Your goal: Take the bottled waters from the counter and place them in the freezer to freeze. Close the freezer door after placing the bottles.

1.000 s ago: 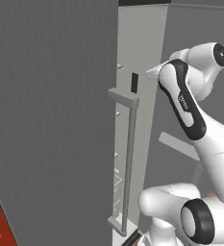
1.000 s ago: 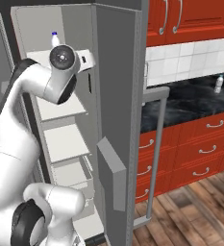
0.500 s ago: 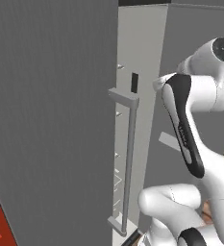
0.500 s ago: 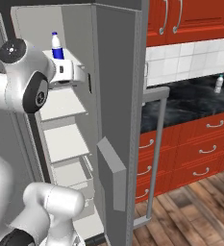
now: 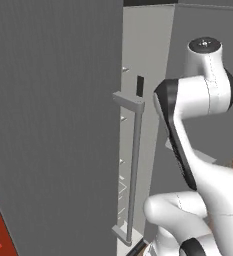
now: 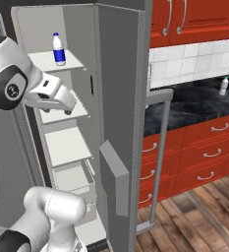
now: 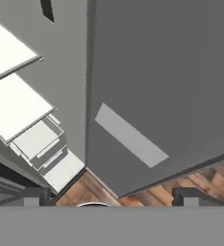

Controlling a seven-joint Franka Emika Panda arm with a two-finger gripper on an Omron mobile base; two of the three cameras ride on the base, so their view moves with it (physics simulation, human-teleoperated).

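Note:
The white bottled water (image 6: 59, 49) with blue label and cap stands upright on the top shelf of the open freezer (image 6: 62, 142). My gripper (image 6: 68, 109) hangs open and empty one shelf lower, in front of the shelves and apart from that bottle. In the hand view its fingertips (image 7: 36, 197) stand wide apart (image 7: 113, 199), looking down along the freezer door's inner face (image 7: 171, 72). The clear bottled water (image 6: 224, 86) stands upright on the black counter (image 6: 194, 103) at the far right. The freezer door (image 6: 121, 123) stands wide open, its bar handle (image 6: 157, 152) on the outer side.
A closed grey door (image 5: 53, 125) with a long bar handle (image 5: 133, 170) stands close on the left. Red drawers (image 6: 204, 157) run under the counter and red cabinets (image 6: 194, 19) above it. White shelves (image 7: 12, 105) and a wooden floor (image 7: 132, 192) lie below the hand.
My hand has drawn back from the top shelf and dropped to the shelf below. The white bottle stays standing on the top shelf. The jaws stay open.

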